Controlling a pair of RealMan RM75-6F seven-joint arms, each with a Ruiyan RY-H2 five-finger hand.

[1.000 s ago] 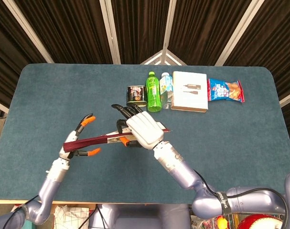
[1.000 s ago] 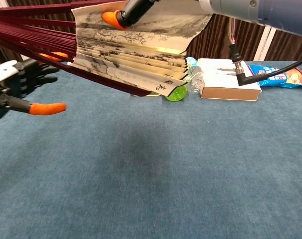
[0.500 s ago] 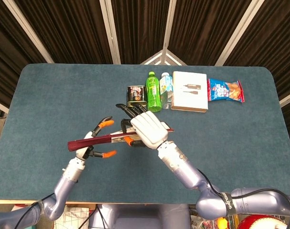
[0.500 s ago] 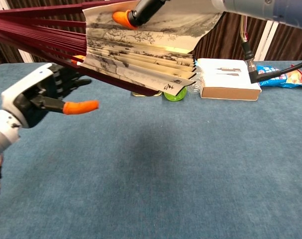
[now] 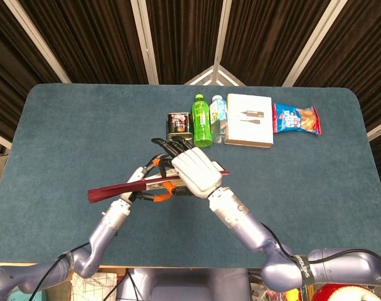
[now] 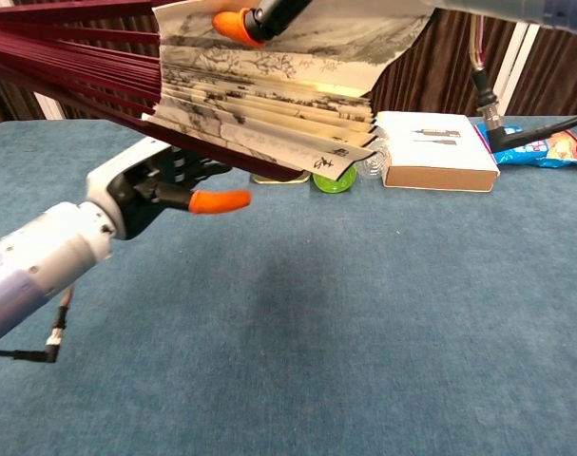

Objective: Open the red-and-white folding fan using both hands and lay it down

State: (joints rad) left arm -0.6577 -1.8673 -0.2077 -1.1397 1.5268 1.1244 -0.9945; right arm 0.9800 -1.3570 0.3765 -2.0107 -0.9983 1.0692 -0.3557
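The red-and-white paper folding fan with dark red ribs (image 5: pixel 137 185) hangs above the middle of the blue-carpeted counter (image 5: pixel 64 138), partly spread, its ribs pointing toward 9 o'clock. The right robot hand (image 5: pixel 195 172) grasps its paper end from above, while the left robot hand (image 5: pixel 147 182), orange-tipped fingers (image 6: pixel 220 201) apart, sits just under the ribs; whether it grips them I cannot tell. At 12 o'clock lie a green plastic bottle (image 5: pixel 202 120) and a white flat box (image 5: pixel 249 120).

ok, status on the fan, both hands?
Right hand holds the fan in the air, partly spread. Left hand up under the ribs, fingers apart, grip unclear. Bottles and can just behind; table below bare.
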